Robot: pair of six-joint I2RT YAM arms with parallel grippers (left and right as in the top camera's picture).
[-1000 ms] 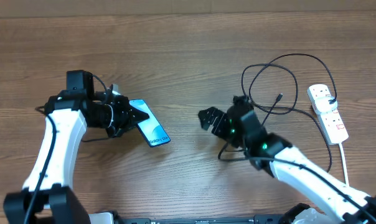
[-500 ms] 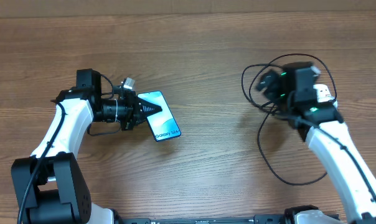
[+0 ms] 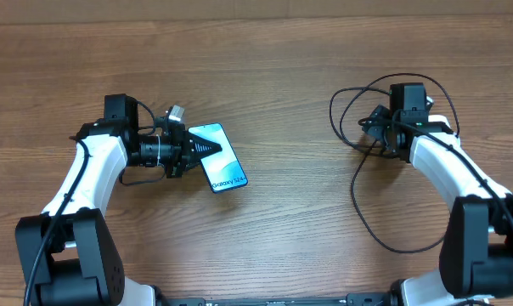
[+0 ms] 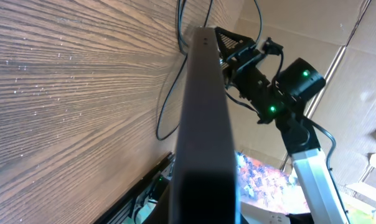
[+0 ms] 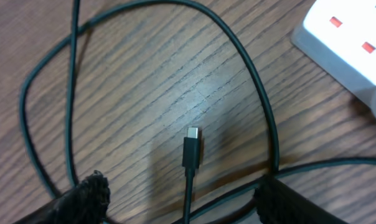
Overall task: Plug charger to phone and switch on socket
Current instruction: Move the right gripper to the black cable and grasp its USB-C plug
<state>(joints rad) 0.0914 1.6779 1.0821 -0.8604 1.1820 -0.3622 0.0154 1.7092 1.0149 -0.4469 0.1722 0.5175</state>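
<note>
The phone, light blue screen up, is off the table at the left of centre, with my left gripper shut on its left edge. In the left wrist view it shows edge-on as a dark slab that hides the jaws. The charger lies in black loops at the right. Its connector tip rests on the wood, and the lead runs back between my right gripper's fingers, which stand open on either side without touching it. That gripper hovers over the loops. The socket shows red switches.
In the overhead view my right arm covers most of the socket. A cardboard wall runs along the table's far edge. My right arm also shows in the left wrist view, beyond the phone.
My right arm swung from the table's middle to the cable loops, then settled over the connector, its jaws narrowing a little. My left arm carried the phone slightly right, then held still.
</note>
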